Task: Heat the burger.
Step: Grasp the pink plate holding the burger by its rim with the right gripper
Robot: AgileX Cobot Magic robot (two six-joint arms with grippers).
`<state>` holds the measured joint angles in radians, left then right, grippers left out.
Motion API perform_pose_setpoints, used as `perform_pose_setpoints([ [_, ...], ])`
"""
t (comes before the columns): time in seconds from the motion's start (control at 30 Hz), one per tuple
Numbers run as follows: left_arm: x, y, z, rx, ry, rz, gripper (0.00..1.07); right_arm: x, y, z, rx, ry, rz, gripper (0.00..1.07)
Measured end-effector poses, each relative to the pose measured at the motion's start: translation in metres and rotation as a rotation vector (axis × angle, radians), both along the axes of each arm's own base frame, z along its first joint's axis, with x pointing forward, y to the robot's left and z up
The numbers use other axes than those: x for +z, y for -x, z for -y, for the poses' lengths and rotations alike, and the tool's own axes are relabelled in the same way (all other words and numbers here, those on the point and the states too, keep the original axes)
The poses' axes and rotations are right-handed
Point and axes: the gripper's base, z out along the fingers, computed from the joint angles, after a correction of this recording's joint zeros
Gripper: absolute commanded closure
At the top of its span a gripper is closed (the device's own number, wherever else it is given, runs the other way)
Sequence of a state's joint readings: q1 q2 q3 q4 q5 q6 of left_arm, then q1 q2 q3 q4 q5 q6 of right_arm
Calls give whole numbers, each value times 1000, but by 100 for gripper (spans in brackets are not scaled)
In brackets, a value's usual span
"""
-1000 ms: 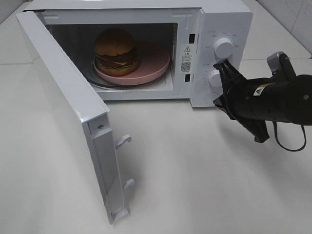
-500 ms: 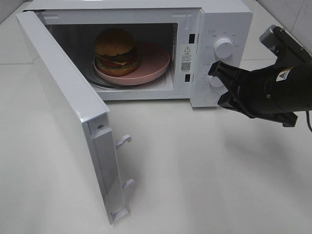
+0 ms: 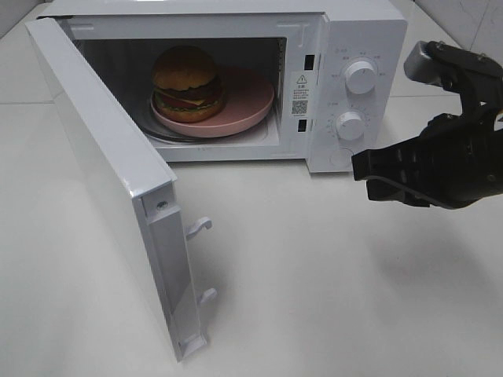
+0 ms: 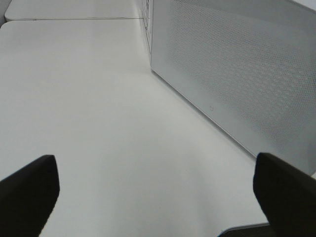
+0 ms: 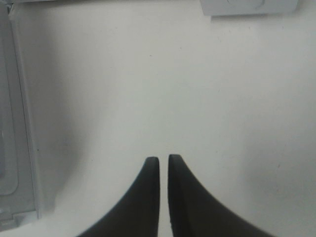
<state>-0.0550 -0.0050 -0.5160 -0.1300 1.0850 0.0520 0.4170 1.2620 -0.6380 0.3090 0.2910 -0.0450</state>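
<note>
The burger [image 3: 185,78], with a golden-brown bun and dark filling, sits on a pink plate [image 3: 250,98] inside the open white microwave [image 3: 369,31]. My right gripper [image 3: 360,166] hovers above the table, just right of the microwave's lower front corner and below the lower knob [image 3: 350,124]. It touches nothing. In the right wrist view the right gripper [image 5: 163,158] has its two fingers almost together, empty, over bare table. My left gripper [image 4: 154,163] shows only in the left wrist view. Its fingers are wide apart and empty, beside the microwave door [image 4: 237,74].
The microwave door [image 3: 118,181] stands swung out to the left, reaching toward the table's front edge. The upper knob [image 3: 360,76] sits above the lower one on the control panel. The white table [image 3: 330,283] lies in front of the microwave.
My right gripper has drawn back from the lower knob, moving down and to the right, and has turned at the wrist. The burger, plate and door have not moved.
</note>
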Motion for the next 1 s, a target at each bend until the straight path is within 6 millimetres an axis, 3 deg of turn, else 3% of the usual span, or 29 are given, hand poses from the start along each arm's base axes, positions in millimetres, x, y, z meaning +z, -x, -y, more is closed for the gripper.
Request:
perform_pose_setpoints([
  [0.33, 0, 0, 0, 0, 0, 0, 7, 7, 1, 2, 399, 276, 200, 106],
  [0.57, 0, 0, 0, 0, 0, 0, 7, 29, -11, -1, 750, 549, 420, 106],
  [0.8, 0, 0, 0, 0, 0, 0, 7, 33, -10, 2, 953, 701, 432, 105],
  [1.0, 0, 0, 0, 0, 0, 0, 7, 30, -7, 6, 1013, 752, 388, 93],
])
